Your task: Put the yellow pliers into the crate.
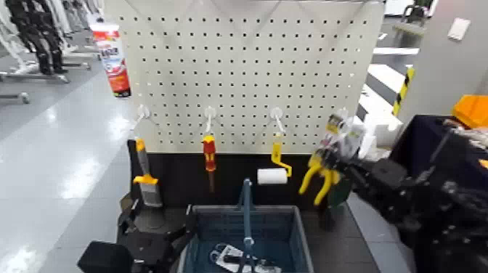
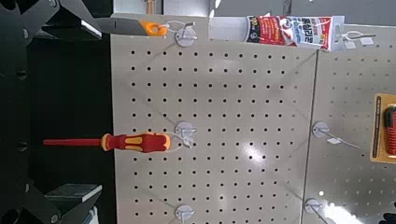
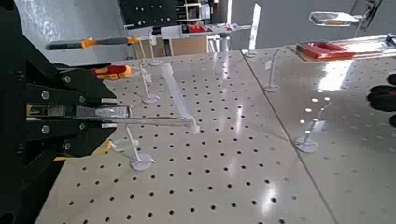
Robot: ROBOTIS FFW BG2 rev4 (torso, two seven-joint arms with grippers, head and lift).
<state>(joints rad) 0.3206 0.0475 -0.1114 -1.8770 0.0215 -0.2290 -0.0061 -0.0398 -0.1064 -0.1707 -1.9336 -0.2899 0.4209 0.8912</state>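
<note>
Nearest you, the crate (image 1: 290, 225) sits low at the front, its hoop handle standing up across the middle, and something pale and dark already lies inside it that you cannot make out. Your left hand (image 1: 134, 250) waits parked just beside the crate's left wall; its fingers are apart. Farther off, your right hand (image 1: 340, 165) is up at the right-hand end of the pegboard (image 1: 240, 65), and it appears clamped on the card of the yellow pliers (image 1: 319, 176), which are already off the last hook (image 3: 140, 161). The main risk, as you might judge it, is that the pliers' weight drags on the card as you carry them, so the card tears or the pliers twist out of the grip and fall short of the crate. A second risk is the hoop handle: bring the pliers over it carelessly and they may strike it and bounce out. Count what hangs on the lower row: one scraper (image 1: 145, 178), one red-and-yellow screwdriver (image 1: 209, 154), one paint roller (image 1: 274, 170). In your right hand, one pair of pliers. Higher up, one red-and-white tube (image 1: 112, 58). One crate.
</note>
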